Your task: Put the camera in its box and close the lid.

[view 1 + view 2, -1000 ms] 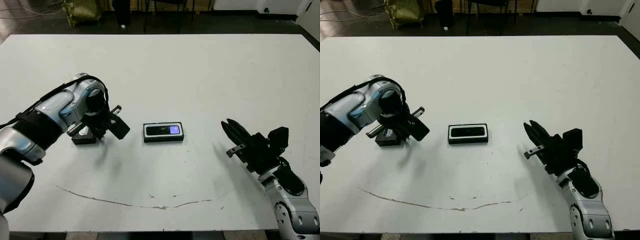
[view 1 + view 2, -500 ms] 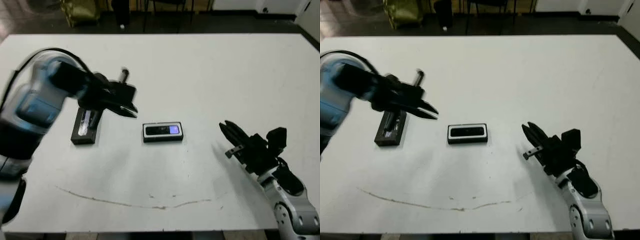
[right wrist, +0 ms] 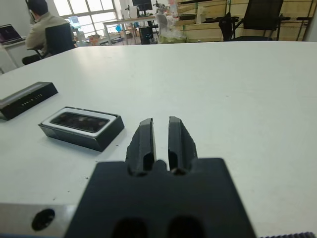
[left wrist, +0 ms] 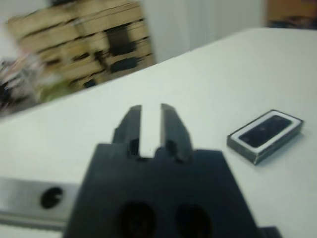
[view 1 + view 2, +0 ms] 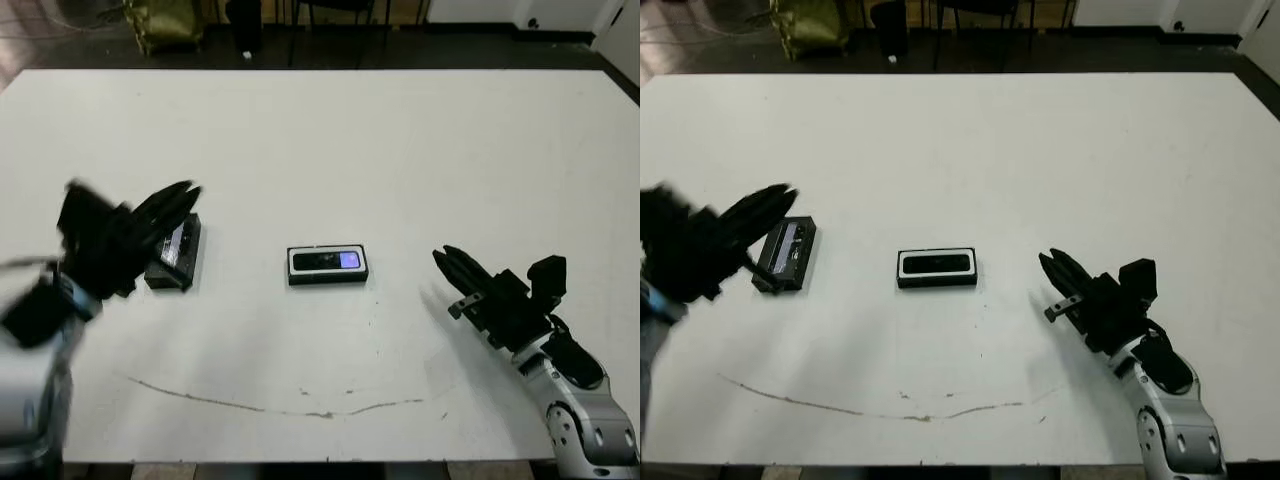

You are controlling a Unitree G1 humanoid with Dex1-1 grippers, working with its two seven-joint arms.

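Observation:
The box [image 5: 328, 266], a shallow black tray with a white lining, sits mid-table. The camera [image 5: 326, 261] lies flat inside it, a small purple reflection at its right end. To the left, the lid [image 5: 175, 252] rests apart on the table with its glossy window up. My left gripper [image 5: 185, 192] is blurred, just left of the lid and above its far end, with its fingers together and nothing in them. My right gripper [image 5: 441, 256] hovers low to the right of the box, shut and holding nothing. The right wrist view shows the box [image 3: 81, 127] and the lid [image 3: 27, 99] ahead of that gripper [image 3: 160, 120].
A thin brown curved mark [image 5: 300, 408] runs across the white table [image 5: 400, 150] near its front edge. A dark floor with chair legs and a bag lies beyond the far edge. A seated person [image 3: 42, 29] shows far off in the right wrist view.
My left arm lifted off the lid, swung up, then pulled back left and towards me. The lid is now uncovered on the table. My right gripper crept slightly left.

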